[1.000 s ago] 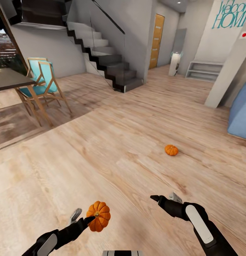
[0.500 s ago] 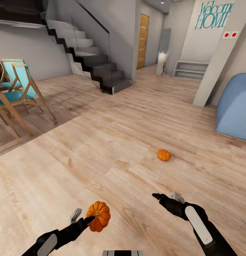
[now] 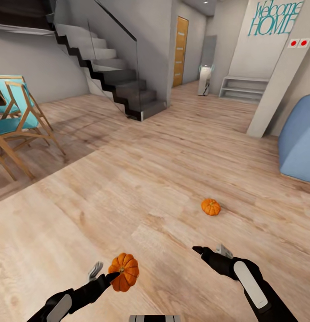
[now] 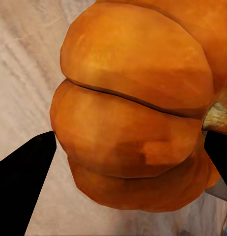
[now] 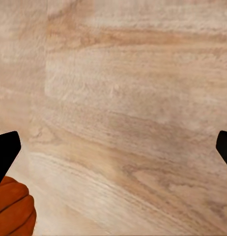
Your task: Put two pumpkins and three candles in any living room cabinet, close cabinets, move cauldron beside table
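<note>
With the left gripper (image 3: 105, 273) clamped on one pumpkin (image 3: 124, 278), the second pumpkin (image 3: 210, 207) lies on the wooden floor (image 3: 141, 188) ahead of the spread, empty right gripper (image 3: 211, 250), the nearer arm.

head view: high, faces forward and down over plank floor (image 3: 141, 179) toward stairs (image 3: 123, 85) | left wrist view: very near held pumpkin (image 4: 133, 113), floor behind | right wrist view: close above floor (image 5: 123, 98) | shared: floor, held pumpkin (image 3: 124, 278)
</note>
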